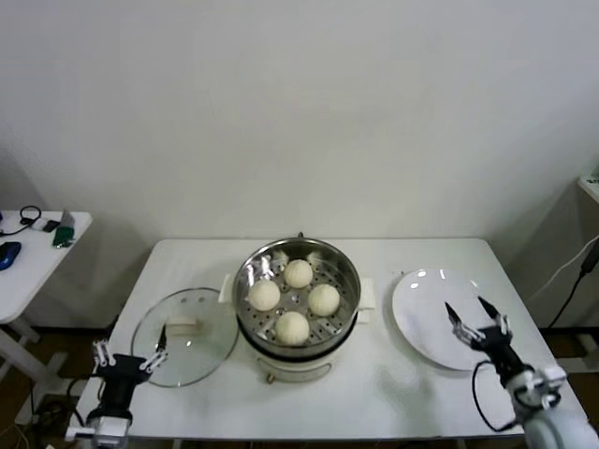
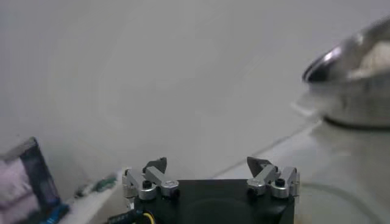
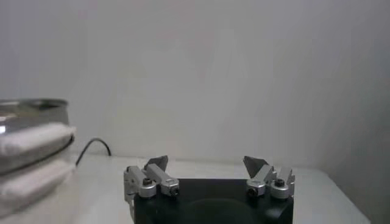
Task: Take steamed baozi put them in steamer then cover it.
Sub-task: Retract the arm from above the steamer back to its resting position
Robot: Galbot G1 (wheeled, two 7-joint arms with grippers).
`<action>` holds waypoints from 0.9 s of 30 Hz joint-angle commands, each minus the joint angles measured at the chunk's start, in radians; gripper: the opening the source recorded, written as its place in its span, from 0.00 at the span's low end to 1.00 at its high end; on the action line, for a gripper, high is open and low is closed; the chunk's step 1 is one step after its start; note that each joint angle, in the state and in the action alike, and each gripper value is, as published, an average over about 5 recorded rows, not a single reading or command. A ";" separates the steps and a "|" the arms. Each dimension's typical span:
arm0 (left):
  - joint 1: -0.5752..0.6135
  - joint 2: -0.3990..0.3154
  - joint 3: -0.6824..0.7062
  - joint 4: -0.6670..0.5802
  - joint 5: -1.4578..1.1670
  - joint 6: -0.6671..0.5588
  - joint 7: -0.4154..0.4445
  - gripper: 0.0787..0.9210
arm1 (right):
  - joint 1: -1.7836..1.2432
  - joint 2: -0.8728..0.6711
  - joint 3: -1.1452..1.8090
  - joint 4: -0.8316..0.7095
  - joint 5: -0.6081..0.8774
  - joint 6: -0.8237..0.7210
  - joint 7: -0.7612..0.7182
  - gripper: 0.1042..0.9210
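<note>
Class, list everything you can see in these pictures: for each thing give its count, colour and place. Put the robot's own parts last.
steamed baozi: four, cream-white, all on the perforated tray inside the steamer.
steamer: one, shiny steel with white handles and base, table centre, uncovered.
cover: one, clear glass with cream handle, flat on the table to the steamer's left.
plate: one, white, nothing on it, to the steamer's right.
table: one, white, under all of these.
side table: one, white, far left, with small dark items.
left gripper: one, black and silver, open, at the cover's near edge.
right gripper: one, open, above the plate.
</note>
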 commanded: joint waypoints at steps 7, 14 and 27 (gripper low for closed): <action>-0.084 0.007 0.054 0.283 0.945 0.053 -0.224 0.88 | -0.136 0.201 0.019 0.035 -0.045 0.215 0.049 0.88; -0.147 -0.021 0.103 0.390 1.023 0.097 -0.244 0.88 | -0.133 0.219 -0.013 0.042 -0.044 0.217 0.060 0.88; -0.284 -0.020 0.155 0.501 1.037 0.115 -0.249 0.88 | -0.139 0.248 -0.033 0.039 -0.057 0.231 0.062 0.88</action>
